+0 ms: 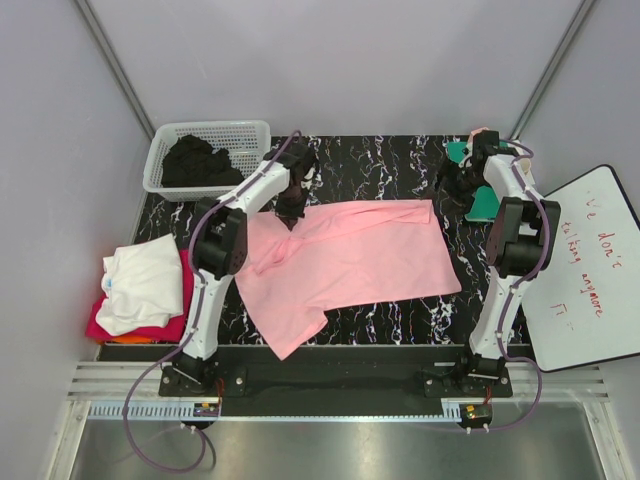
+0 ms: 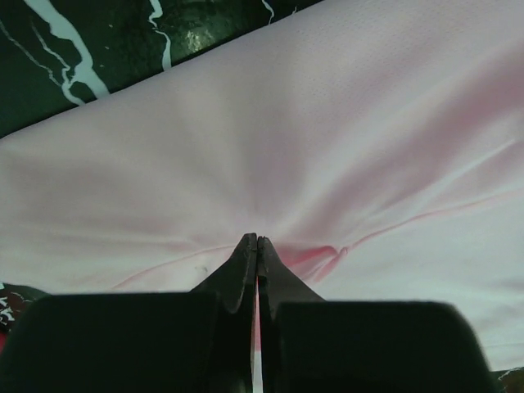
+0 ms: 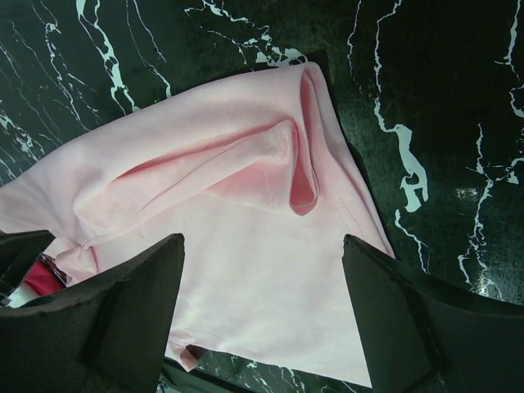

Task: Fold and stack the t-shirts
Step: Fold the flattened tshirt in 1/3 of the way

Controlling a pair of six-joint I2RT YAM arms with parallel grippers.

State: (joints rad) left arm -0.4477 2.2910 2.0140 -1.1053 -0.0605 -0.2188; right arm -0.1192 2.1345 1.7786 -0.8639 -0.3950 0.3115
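A light pink t-shirt (image 1: 350, 255) lies spread across the black marbled table (image 1: 400, 320), with folds along its far edge. My left gripper (image 1: 291, 214) is down on the shirt's far left part and shut on a pinch of the cloth. In the left wrist view its gripper (image 2: 258, 239) has its jaws together, with wrinkles in the pink t-shirt (image 2: 327, 147) running to the tips. My right gripper (image 1: 450, 183) hovers open beyond the shirt's far right corner. In the right wrist view the pink t-shirt (image 3: 246, 205) lies below that open gripper (image 3: 262, 246), with nothing between the fingers.
A white t-shirt (image 1: 140, 280) lies folded on a magenta-red one (image 1: 105, 322) at the table's left edge. A white lattice basket (image 1: 250, 128) at the back left holds black shirts (image 1: 195, 160). A green object (image 1: 478, 205) and a whiteboard (image 1: 585, 270) are at the right.
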